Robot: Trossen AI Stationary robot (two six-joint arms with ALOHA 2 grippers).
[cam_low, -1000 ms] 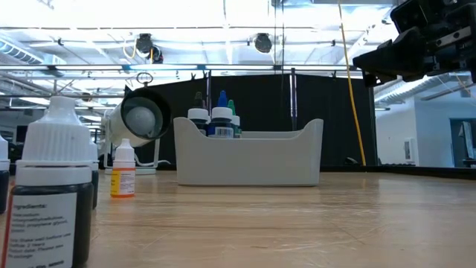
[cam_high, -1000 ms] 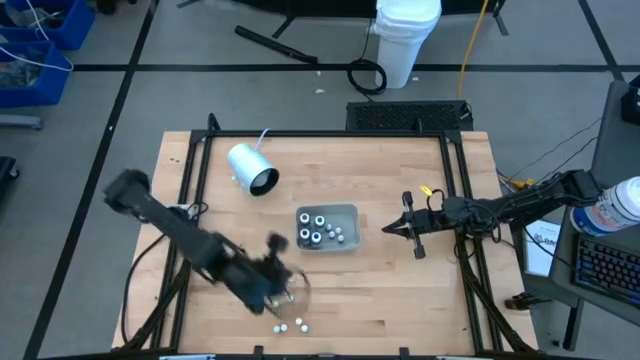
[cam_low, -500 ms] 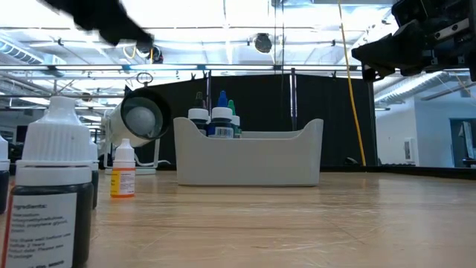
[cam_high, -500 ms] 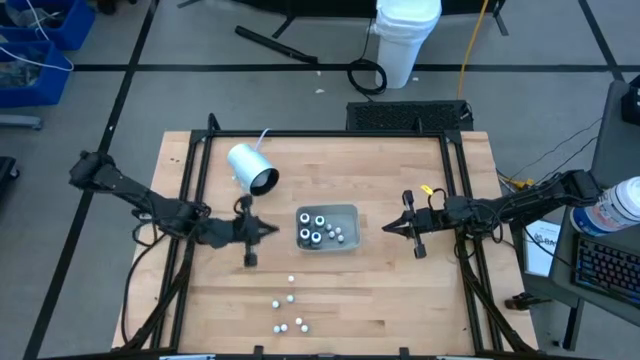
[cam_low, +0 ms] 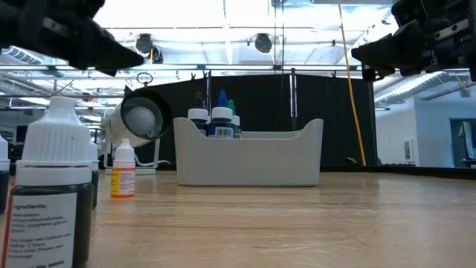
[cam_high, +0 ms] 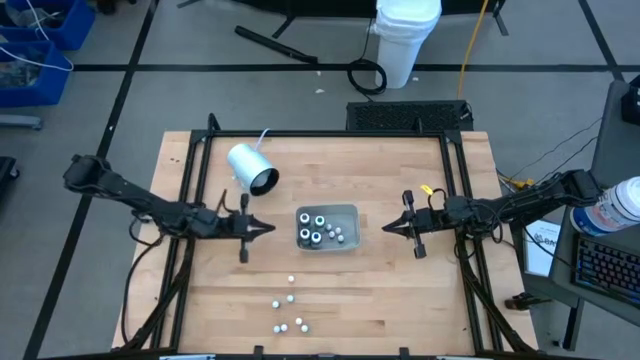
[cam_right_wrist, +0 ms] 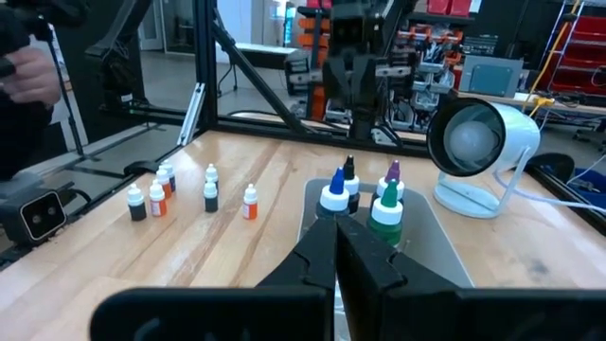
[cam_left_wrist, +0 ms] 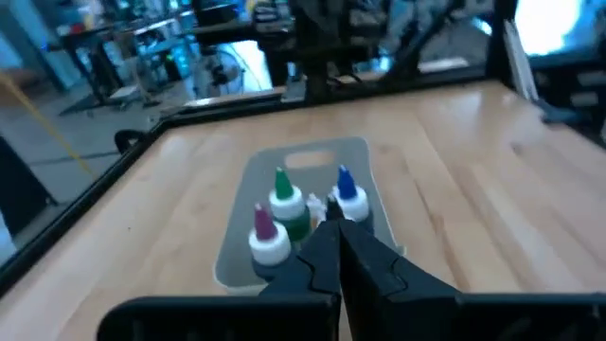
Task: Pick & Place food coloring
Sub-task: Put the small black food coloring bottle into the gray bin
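- The left arm has swung away from the near edge of the worktop, where it was held high over the loose bottles a second ago. It now lies stretched out level, its pincer pointing at the tray. Over the last half second it has barely shifted. The right arm has not stirred.
- The left pincer is clenched with nothing between its fingers. In its own wrist view the two dark tips meet in a point just short of the tray, so it looks to be parked rather than carrying.
- The right pincer mirrors it from the opposite side, also clenched and empty, its tip just beside the tray's other end. The two face each other with the tray between them.
- Food coloring already in the tray: a cluster of upright bottles straight ahead of both pincers, with blue, green, purple and dark caps showing. They stand gathered toward the end nearer the left pincer, with several small white-capped bottles toward the other end.
- Food coloring still loose: a handful of small bottles upright on the bare wood, well off to the side of the left pincer and a little ahead of its tip, toward the near edge of the worktop. I'd judge that these are what remains to be fetched.
- The white lamp-like cylinder stands upright on the far side of the left pincer, clear of both arms.
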